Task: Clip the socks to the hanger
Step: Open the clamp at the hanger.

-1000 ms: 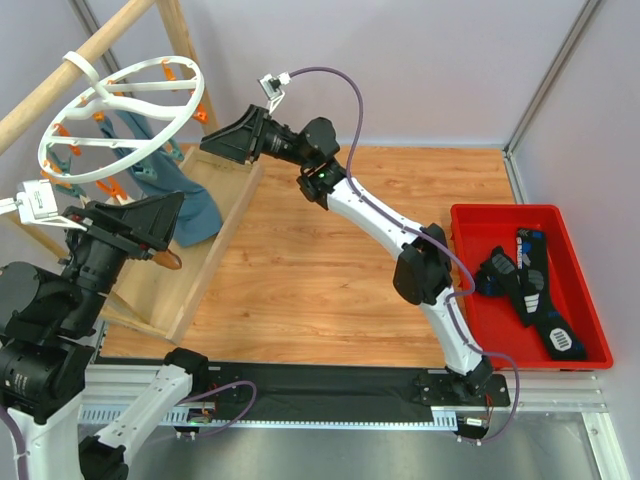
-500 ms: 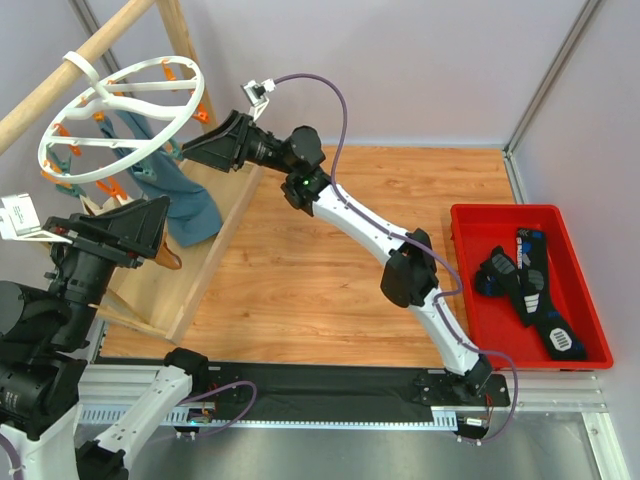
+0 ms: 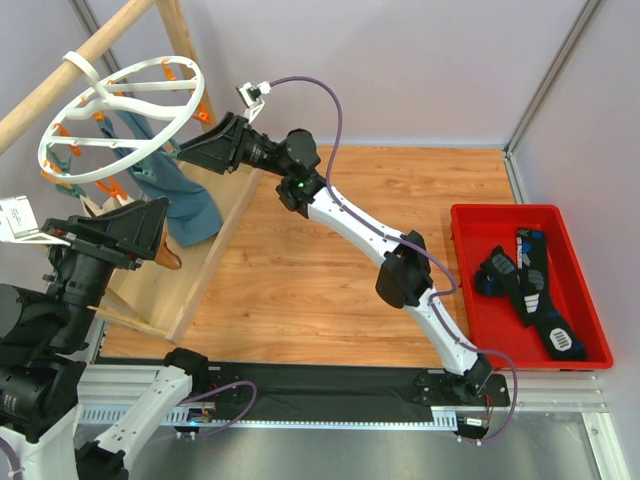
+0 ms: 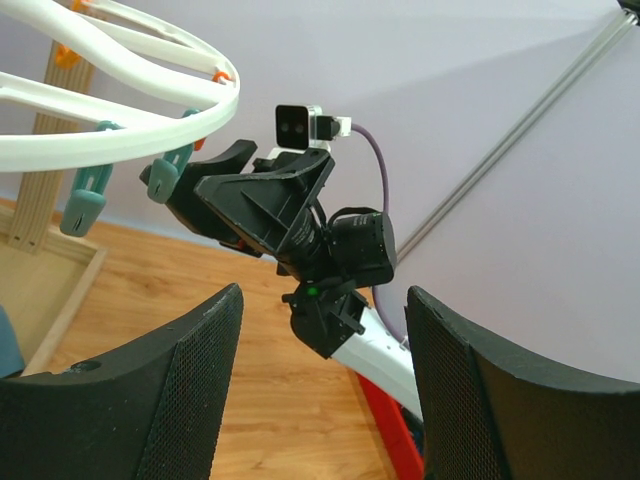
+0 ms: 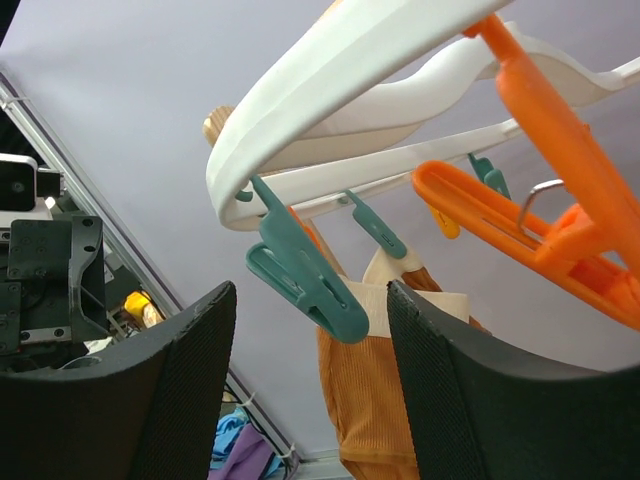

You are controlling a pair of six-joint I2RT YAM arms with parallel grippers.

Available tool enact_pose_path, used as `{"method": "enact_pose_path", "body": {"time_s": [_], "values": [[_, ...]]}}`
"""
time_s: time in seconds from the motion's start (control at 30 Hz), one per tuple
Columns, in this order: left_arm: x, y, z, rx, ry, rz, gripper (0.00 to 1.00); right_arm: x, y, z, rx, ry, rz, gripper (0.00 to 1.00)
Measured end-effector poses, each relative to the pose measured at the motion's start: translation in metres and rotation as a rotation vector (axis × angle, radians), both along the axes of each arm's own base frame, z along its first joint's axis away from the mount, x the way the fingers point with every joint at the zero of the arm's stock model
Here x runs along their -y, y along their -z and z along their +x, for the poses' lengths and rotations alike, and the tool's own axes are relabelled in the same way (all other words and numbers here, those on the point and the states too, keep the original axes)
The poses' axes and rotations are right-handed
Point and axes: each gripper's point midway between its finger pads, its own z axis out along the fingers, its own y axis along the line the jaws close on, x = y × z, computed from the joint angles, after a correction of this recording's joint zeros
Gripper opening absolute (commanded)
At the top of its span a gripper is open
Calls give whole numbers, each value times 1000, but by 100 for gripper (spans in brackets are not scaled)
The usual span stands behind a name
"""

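Observation:
The white ring hanger (image 3: 198,88) hangs by its hook from a wooden pole at the far left. The black socks (image 3: 525,285) lie in a red tray (image 3: 500,210) at the right. My right gripper (image 3: 190,152) is open and empty, right at the hanger's right rim. In the right wrist view (image 5: 310,350) a teal clip (image 5: 305,280) hangs from the hanger (image 5: 330,70) just ahead, between the open fingers. My left gripper (image 3: 150,225) is open and empty below the hanger. The left wrist view (image 4: 325,380) shows the rim (image 4: 120,130) and the right gripper (image 4: 190,180).
Teal-blue socks (image 3: 190,200) and a tan sock (image 3: 165,258) hang clipped to the hanger. The tan sock also shows in the right wrist view (image 5: 380,400). Orange clips (image 5: 530,200) hang on the near rim. A slanted wooden frame (image 3: 200,270) stands under the hanger. The pole (image 3: 60,85) runs diagonally.
My right gripper has moved left, from beside the hanger up to its right rim. My left gripper has drawn back a little to the left. The socks have not moved.

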Motion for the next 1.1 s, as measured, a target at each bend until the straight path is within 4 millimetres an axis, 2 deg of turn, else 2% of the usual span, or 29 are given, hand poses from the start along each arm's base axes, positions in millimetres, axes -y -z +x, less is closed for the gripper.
{"method": "enact_pose_path", "body": {"time_s": [0.3, 0.5, 0.67, 0.8, 0.83, 0.93, 1.1], "values": [[1, 0, 0, 1, 4, 1, 73, -2, -7, -9, 21, -13, 24, 57], [1, 0, 0, 1, 4, 1, 73, -2, -7, -10, 18, -18, 28, 46], [2, 1, -1, 0, 10, 14, 72, 0, -10, -12, 21, -26, 41, 24], [4, 7, 4, -20, 12, 39, 72, 0, -10, -14, 19, -36, 47, 21], [4, 8, 6, -27, 11, 47, 72, 0, -8, -14, 19, -37, 46, 13], [6, 14, 13, -53, 10, 64, 72, -3, -1, -14, 14, -42, 35, 3], [5, 20, 25, -90, -16, 119, 72, -5, 5, -14, -1, -49, 18, 0]]}}
